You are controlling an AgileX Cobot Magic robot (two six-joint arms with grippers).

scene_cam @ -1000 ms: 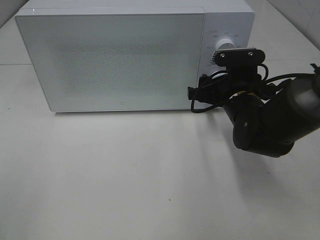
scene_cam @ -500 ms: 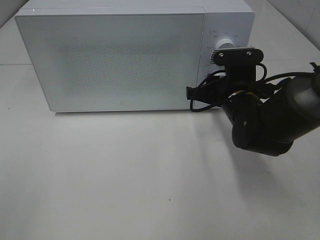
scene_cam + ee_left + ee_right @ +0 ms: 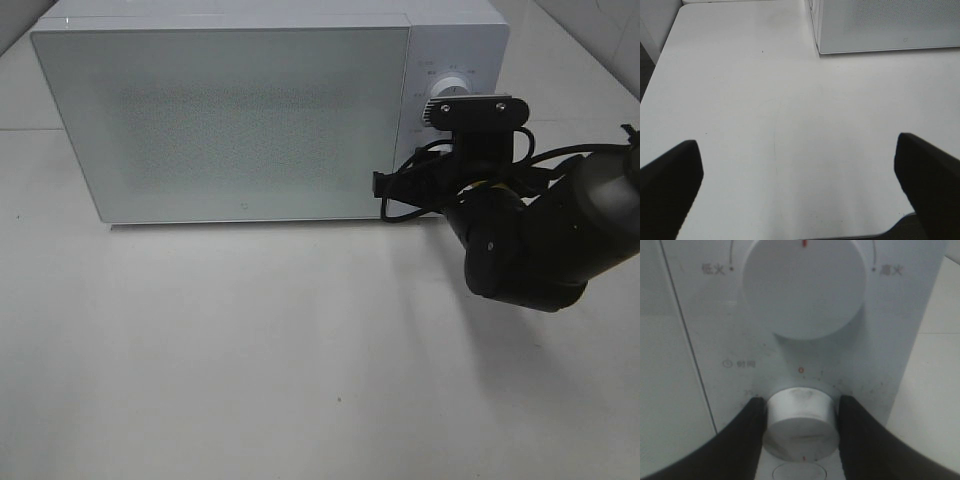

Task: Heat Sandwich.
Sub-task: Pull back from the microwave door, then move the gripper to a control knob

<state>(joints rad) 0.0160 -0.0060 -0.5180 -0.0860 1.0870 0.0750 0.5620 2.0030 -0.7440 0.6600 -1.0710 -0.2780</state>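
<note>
Sandwich was nowhere in any of my views. The microwave filled the upper left of the high frame, and with its frosted door shut I could not tell whether the food sat inside. I judged the sandwich would be light and soft, with layers ready to slide apart. I would take it gently across the bread from both sides, or better, lift whatever dish carried it.

In the right wrist view, the right gripper had its two dark fingers pressed against either side of the lower knob at bottom centre, beneath the larger upper knob. The left gripper stood spread wide, holding nothing, above the white table.
</note>
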